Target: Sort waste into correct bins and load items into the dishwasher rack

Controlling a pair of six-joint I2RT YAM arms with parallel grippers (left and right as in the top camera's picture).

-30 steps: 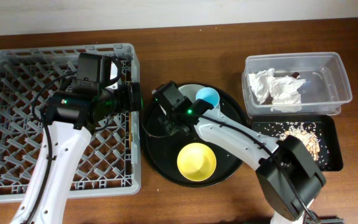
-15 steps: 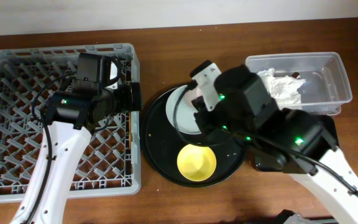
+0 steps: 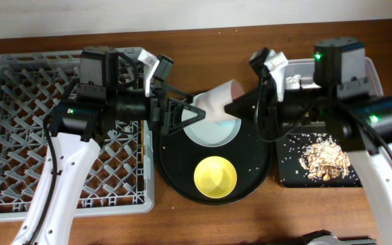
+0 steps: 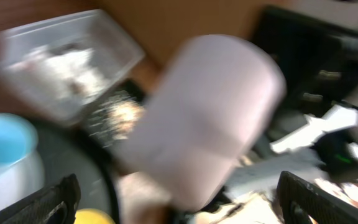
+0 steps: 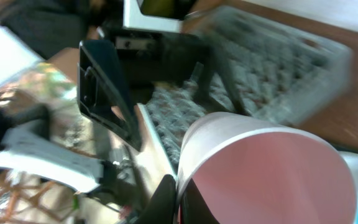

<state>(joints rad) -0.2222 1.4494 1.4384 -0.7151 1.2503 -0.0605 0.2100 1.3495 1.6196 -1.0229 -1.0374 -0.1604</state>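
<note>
Starting at the desk's front edge: the yellow bowl sits in the round black tray, with the grey-green plate just beyond it. Above that plate the pink cup hangs in mid-air, tipped on its side! The right fingers pinch its rim. The left fingers are spread wide, just short of the cup. The rack lies off left. Scraps lie in the shallow black tray, and the napkin is in the clear tub at the back.
</note>
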